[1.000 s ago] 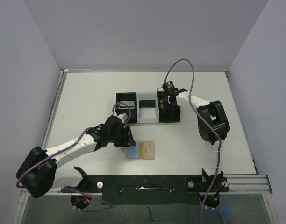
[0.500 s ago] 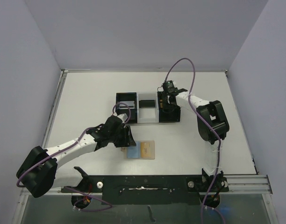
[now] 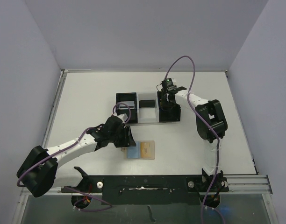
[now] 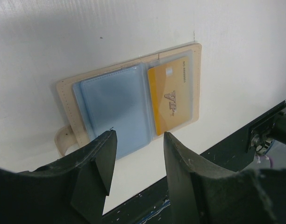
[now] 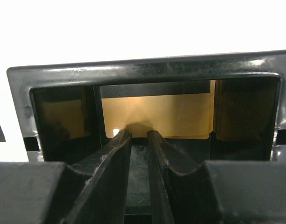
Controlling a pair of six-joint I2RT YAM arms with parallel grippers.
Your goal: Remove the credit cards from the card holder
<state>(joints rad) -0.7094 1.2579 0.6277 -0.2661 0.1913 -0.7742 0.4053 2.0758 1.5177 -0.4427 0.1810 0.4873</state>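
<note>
Hovering with jaws spread and empty, the left tool [image 4: 139, 140] hangs over the card holder [image 4: 63, 93], which lies open on the tabletop [image 3: 87, 93] on the arm-base side of the tray [image 3: 125, 94]. Its clear pockets hold a yellow credit card [image 4: 171, 100]. The right tool [image 5: 138, 134], fingers barely parted and pinching nothing, reaches into the tray's right black compartment, where a golden card [image 5: 166, 114] lies flat.

White arms [image 3: 73, 147], purple cables [image 3: 182, 59], black left claw [image 4: 136, 154] and right claw [image 5: 139, 135].
</note>
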